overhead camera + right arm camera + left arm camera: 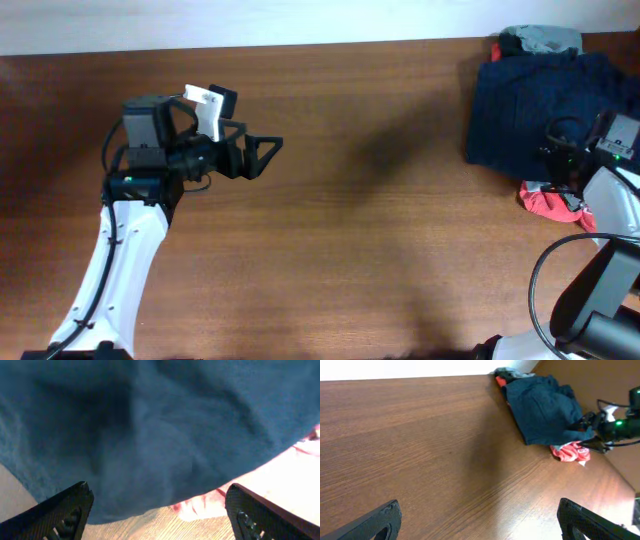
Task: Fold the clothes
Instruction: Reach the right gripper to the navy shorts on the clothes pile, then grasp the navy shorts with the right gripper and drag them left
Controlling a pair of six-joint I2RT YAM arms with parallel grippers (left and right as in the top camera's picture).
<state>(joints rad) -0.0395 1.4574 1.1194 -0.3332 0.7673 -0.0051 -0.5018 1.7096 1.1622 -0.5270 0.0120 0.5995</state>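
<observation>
The clothes lie heaped at the table's far right. A crumpled dark navy garment is on top, a pale grey one peeks out behind it, and a red, white-printed one shows at its front edge. My right gripper hovers low over the navy garment's near edge. In the right wrist view the navy garment fills the frame, with the red one under its hem. My right gripper is open, with nothing held. My left gripper is open over bare table, far left of the pile.
The brown wooden table stretches between the two arms. In the left wrist view the navy garment and the right arm sit at the far right, near the table's edge. A white wall runs along the back.
</observation>
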